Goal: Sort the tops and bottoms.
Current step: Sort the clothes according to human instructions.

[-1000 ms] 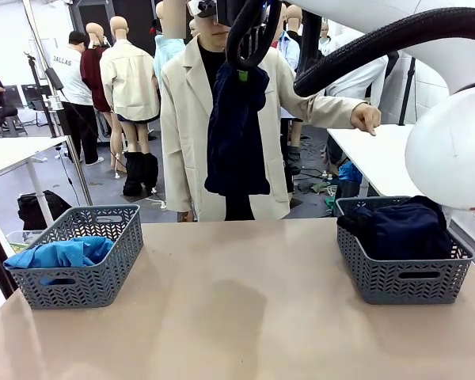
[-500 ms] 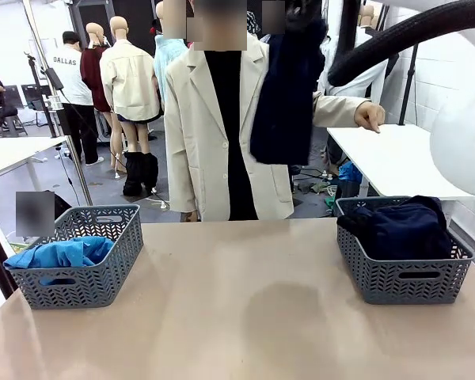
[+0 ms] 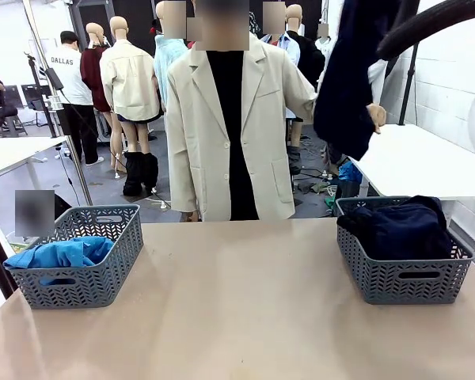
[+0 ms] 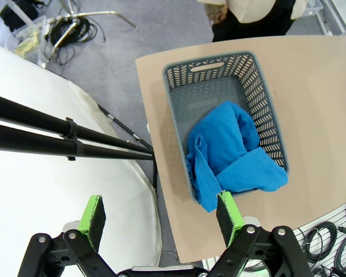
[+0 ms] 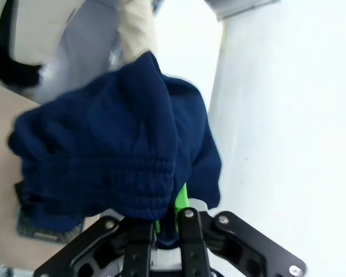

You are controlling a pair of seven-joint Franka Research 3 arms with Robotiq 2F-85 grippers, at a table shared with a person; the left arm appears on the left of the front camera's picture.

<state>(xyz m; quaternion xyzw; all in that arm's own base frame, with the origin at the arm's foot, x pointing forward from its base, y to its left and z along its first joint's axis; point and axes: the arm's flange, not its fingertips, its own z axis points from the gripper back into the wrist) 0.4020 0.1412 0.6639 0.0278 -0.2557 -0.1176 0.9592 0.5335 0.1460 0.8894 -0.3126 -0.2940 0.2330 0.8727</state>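
Item: navy trousers [image 3: 352,79], pinched in right gripper [image 5: 167,228], aloft above right basket [image 3: 401,277]; next: lower, release. Left gripper [image 4: 161,216] spread wide, empty

Light tan laminate table [image 3: 237,317], smooth top. Grey plastic lattice basket with handle slot [image 3: 103,273], at the table's left side; matching grey plastic lattice basket [image 3: 404,281], at the right side, the two well apart. Person in a beige lapelled jacket over a black shirt [image 3: 229,127], standing at the far edge. White side table [image 3: 427,162], behind the right basket.
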